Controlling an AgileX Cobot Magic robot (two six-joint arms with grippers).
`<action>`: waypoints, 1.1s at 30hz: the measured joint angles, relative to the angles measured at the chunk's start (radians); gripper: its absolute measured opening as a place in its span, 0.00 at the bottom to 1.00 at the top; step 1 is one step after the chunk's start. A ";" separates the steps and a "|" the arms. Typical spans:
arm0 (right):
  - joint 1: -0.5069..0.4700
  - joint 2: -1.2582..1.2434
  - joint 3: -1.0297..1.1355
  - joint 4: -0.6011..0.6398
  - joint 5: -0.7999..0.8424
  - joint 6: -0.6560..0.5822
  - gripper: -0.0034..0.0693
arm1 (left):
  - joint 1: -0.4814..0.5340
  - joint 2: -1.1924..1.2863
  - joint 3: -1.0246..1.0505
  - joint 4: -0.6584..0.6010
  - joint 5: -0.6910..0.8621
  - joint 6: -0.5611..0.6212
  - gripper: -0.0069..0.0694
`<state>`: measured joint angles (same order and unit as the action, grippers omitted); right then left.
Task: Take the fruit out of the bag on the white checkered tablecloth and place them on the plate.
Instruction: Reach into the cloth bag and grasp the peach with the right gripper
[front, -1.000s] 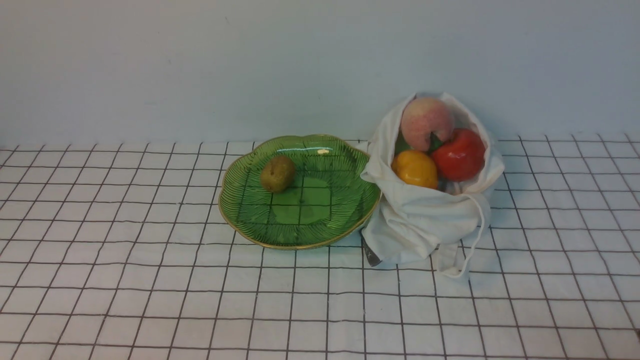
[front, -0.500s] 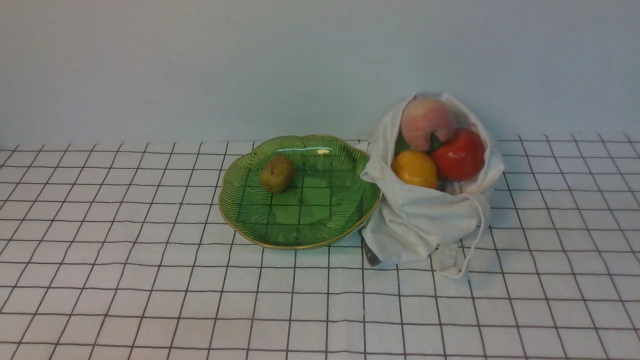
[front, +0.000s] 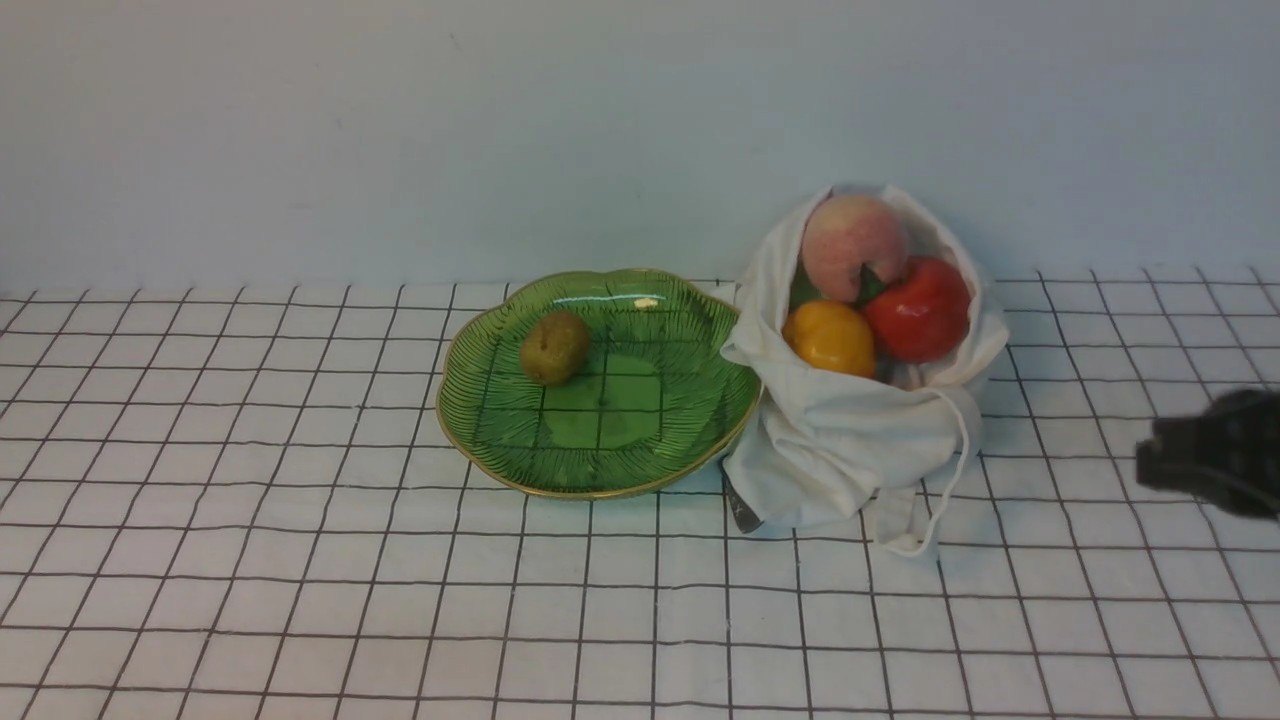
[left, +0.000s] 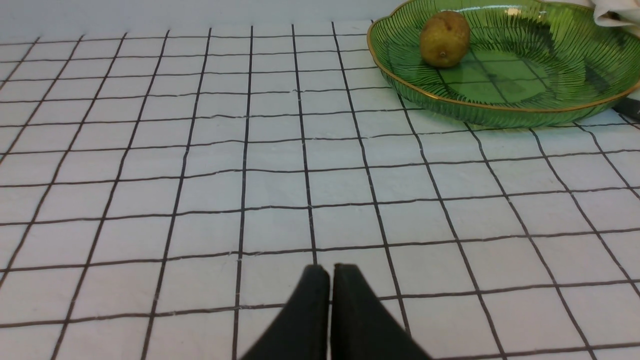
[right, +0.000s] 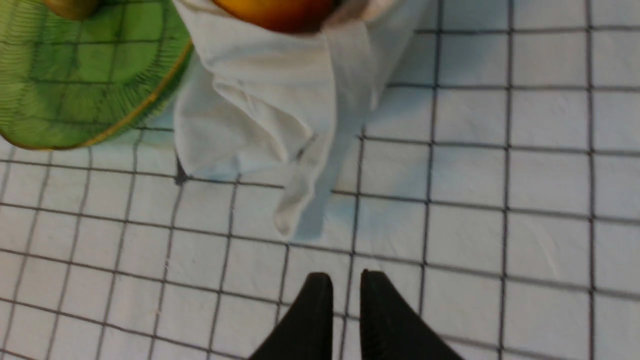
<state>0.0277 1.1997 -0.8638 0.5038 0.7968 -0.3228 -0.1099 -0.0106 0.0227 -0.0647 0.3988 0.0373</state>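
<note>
The fruit still to be moved sits in the mouth of the white cloth bag (front: 850, 430): the pink peach (front: 850, 240) toward twelve o'clock, the red apple (front: 920, 310) toward three and the yellow-orange fruit (front: 830, 340) toward seven, with a green leaf (front: 873, 286) among them. The bag's cord (front: 962, 450) loops down at five o'clock, a dark tag (front: 743, 512) at seven. Against the bag, at its nine o'clock, is the green plate (front: 610, 465), carrying a brown fruit (front: 556, 347) between its ten and eleven. All rest on the white checkered tablecloth (front: 400, 600). Farther out, between the bag's three and four o'clock, the right gripper (right: 346, 275) hovers; it is blurred in the front view, but its jaws seem parted slightly, with nothing between them. The left gripper (left: 330, 267), in its wrist view, is closed on nothing above the cloth
</note>
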 joint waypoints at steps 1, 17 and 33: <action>0.001 0.036 -0.023 0.037 -0.001 -0.048 0.21 | 0.000 0.000 0.000 0.000 0.000 0.000 0.08; 0.076 0.640 -0.645 0.264 -0.034 -0.370 0.99 | 0.000 0.000 0.000 0.000 0.000 0.000 0.08; 0.077 0.931 -0.855 0.306 -0.068 -0.340 0.95 | 0.000 0.000 0.000 0.000 0.000 0.000 0.08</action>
<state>0.1048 2.1312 -1.7193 0.8095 0.7289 -0.6629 -0.1099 -0.0106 0.0227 -0.0647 0.3988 0.0373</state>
